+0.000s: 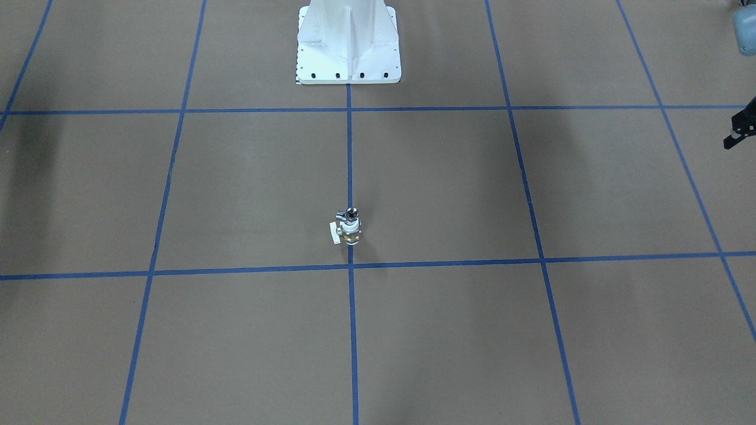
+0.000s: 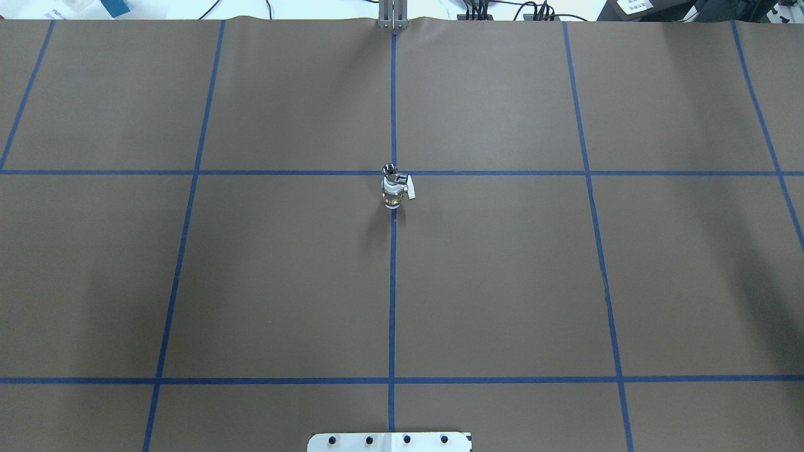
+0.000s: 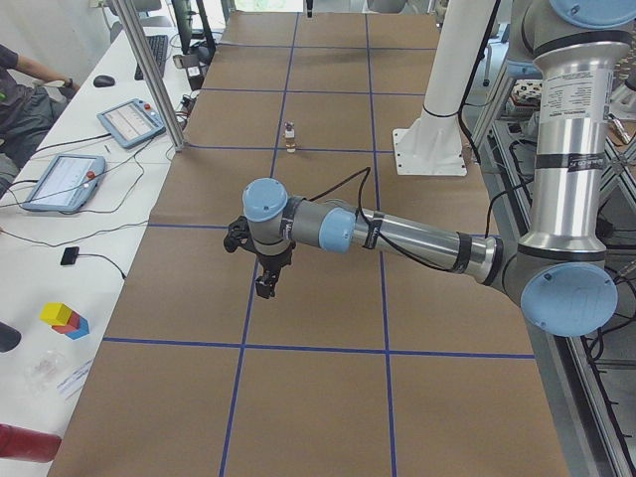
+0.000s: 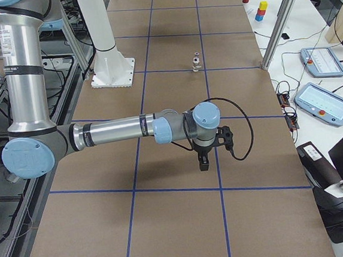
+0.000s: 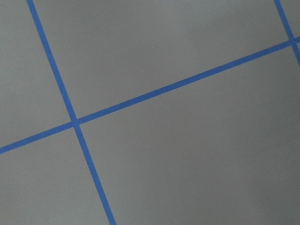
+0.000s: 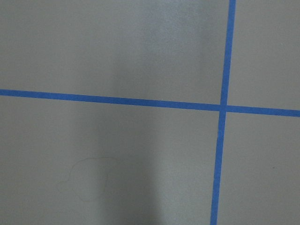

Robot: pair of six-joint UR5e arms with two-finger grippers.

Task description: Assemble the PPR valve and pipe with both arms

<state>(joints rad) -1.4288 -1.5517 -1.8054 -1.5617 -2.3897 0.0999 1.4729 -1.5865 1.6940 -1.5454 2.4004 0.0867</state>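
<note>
The PPR valve, white with a brass body and a white side handle, stands upright on the centre tape line. The chrome pipe sits on its top end, joined to it. Both also show in the overhead view: the valve and the pipe. My left gripper is cut off at the front view's right edge, far from the parts; the left side view shows it pointing down and empty. My right gripper shows in the right side view and just at the top edge of the left side view, also far off. I cannot tell whether either gripper is open or shut. Both wrist views show only brown paper and blue tape.
The white bolted pedestal stands behind the parts at the robot's side. Brown paper with blue tape lines covers the table. Teach pendants, an aluminium post and coloured blocks lie on the operators' side.
</note>
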